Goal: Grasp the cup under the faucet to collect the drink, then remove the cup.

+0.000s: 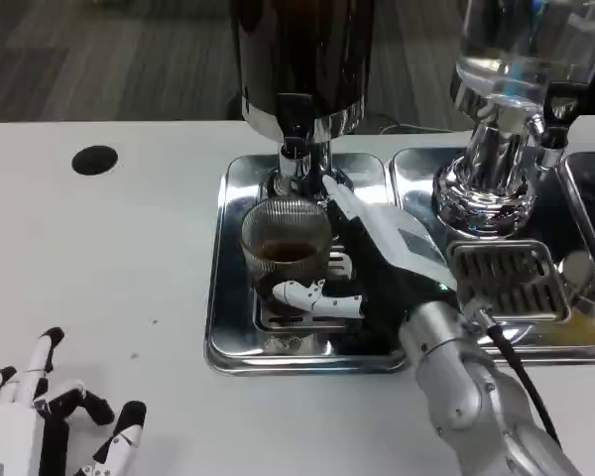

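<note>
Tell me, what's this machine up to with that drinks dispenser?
The robot's right hand is open around a ribbed clear glass cup standing on the shiny metal drip tray, right under the chrome faucet of the dark drink dispenser. A little brown drink sits in the cup. Its left hand hangs open above the white table, holding nothing. A second dispenser with a clear tank stands to the side on its own tray.
</note>
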Available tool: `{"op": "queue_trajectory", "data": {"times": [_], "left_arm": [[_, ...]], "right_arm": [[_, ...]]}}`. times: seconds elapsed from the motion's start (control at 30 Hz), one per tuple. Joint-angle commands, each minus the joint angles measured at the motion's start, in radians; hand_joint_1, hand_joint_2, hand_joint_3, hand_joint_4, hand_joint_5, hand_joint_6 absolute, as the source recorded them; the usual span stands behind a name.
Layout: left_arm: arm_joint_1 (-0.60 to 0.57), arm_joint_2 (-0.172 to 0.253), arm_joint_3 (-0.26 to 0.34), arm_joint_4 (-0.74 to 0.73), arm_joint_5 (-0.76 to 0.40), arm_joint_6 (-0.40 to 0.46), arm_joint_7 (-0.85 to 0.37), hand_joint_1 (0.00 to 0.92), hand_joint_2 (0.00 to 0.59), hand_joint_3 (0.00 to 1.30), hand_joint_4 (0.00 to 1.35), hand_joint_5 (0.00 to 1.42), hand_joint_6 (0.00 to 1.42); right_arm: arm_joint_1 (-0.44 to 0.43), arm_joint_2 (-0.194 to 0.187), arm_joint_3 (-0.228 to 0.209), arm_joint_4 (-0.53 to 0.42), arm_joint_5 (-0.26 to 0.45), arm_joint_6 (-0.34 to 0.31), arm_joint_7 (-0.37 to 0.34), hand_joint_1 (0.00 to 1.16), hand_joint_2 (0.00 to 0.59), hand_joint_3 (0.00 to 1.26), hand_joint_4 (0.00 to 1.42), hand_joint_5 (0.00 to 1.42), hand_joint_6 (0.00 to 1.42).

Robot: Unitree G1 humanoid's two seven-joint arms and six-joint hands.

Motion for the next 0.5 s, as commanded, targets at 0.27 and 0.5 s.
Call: {"op": "queue_trajectory", "data": {"times": [0.27,0.5], "left_arm": [[-0.011,0.007,0.015,0.031,-0.022,-0.020,0.012,0.000,0.288,0.73,0.08,0.22,0.16],[-0.020,0.005,0.013,0.045,-0.033,-0.025,0.014,0.000,0.287,0.73,0.08,0.22,0.16]], "right_arm": [[0.007,0.017,0.010,0.037,0.005,-0.034,-0.072,0.59,0.180,0.07,0.18,0.19,0.25],[-0.003,0.021,0.017,0.055,0.004,-0.037,-0.080,0.60,0.180,0.17,0.25,0.25,0.29]]}}
